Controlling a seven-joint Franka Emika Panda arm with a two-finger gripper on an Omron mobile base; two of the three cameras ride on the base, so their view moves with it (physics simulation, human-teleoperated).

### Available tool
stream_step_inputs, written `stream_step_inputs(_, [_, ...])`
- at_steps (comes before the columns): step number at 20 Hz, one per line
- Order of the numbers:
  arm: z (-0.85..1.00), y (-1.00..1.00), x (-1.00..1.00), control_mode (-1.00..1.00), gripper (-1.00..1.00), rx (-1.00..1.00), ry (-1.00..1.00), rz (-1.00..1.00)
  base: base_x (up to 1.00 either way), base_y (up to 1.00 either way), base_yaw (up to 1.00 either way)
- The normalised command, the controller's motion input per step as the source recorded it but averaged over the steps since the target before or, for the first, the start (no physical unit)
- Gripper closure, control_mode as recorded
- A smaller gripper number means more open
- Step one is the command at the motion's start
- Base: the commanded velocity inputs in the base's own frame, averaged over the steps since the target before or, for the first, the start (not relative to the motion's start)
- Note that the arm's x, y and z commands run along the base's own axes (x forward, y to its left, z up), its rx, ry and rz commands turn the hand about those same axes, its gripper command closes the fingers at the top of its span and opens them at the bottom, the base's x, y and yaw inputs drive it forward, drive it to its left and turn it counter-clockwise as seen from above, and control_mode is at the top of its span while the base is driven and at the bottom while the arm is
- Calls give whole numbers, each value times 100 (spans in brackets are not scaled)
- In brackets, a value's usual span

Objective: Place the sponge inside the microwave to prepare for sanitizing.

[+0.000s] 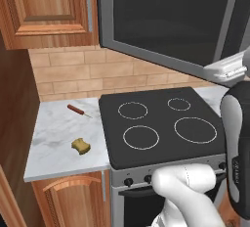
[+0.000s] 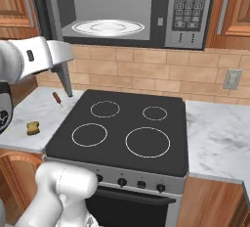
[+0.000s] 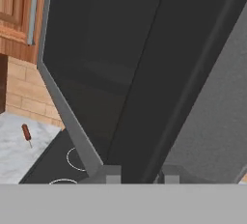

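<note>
The sponge (image 1: 81, 146) (image 2: 33, 128), a small yellow-olive block, lies on the marble counter (image 1: 53, 138) left of the stove. Above the stove hangs the microwave (image 2: 158, 33), its grey inside and white turntable plate (image 2: 107, 27) in sight. Its dark glass door (image 1: 166, 15) (image 3: 111, 63) is swung out towards me. My gripper (image 3: 140, 174) (image 1: 217, 69) is up at the door's lower free edge, far above the sponge. The fingers stand apart with the door's edge running between them, and they hold nothing.
A thin reddish-brown stick tool (image 1: 78, 110) (image 2: 57, 97) lies at the back of the left counter. The black cooktop (image 1: 161, 123) sits under the microwave. Wooden cabinets (image 1: 44, 6) flank it. More counter (image 2: 219, 133) and a wall outlet (image 2: 233, 79) are to the right.
</note>
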Motion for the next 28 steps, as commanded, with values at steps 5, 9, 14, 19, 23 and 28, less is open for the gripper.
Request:
stream_step_inputs(5, [1, 48, 1, -100, 100, -10, -5, -2, 0, 0, 0])
stream_step_inputs(9, [-4, 67, 24, -100, 100, 0, -1, -22, 0, 0, 0])
stream_step_inputs(14, [-10, 78, 11, -100, 100, 0, -3, -24, 0, 0, 0])
stream_step_inputs(19, [-6, 68, 0, -100, -100, 0, -2, -22, 0, 0, 0])
stream_step_inputs(23, [0, 8, 0, -100, -100, 0, 0, -11, 0, 0, 0])
stream_step_inputs(28, [3, 1, -9, -100, -100, 0, -1, -1, 0, 0, 0])
